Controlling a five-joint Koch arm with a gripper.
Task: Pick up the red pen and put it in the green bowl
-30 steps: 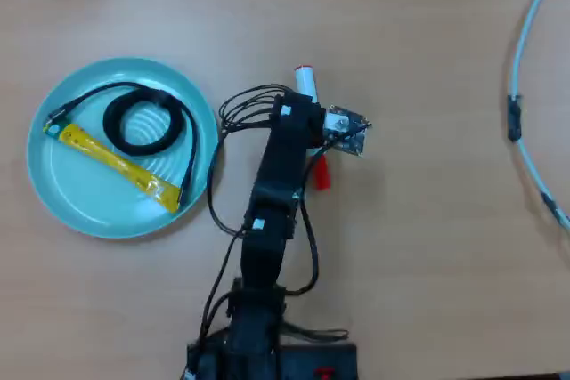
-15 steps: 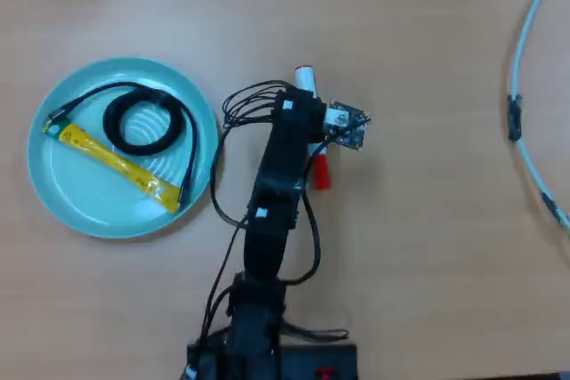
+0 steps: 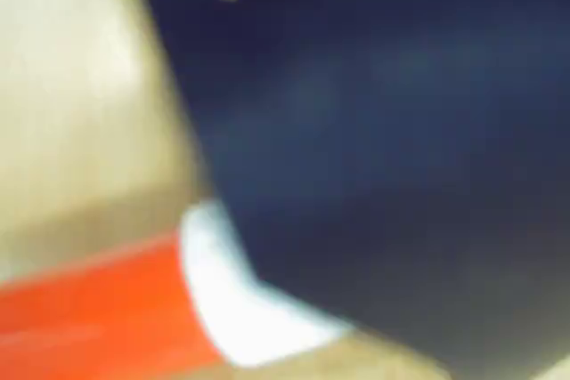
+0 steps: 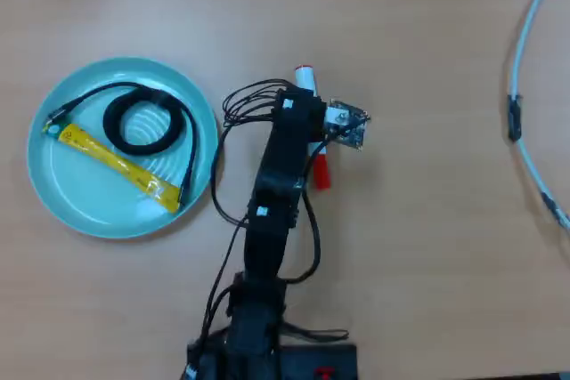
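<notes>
arm settled over the pen; almost no movement in the last half second.

overhead view, left to right: pale teal shallow round green bowl (image 4: 53,186) holds a coiled black cable (image 4: 142,122) and a flat yellow strip (image 4: 114,163); white-barrelled, red-capped red pen (image 4: 321,172) lies on the wooden table (image 4: 427,246), well apart from the bowl, under the black gripper (image 4: 307,126). jaw state: cannot tell. grasp likely pending.
</notes>
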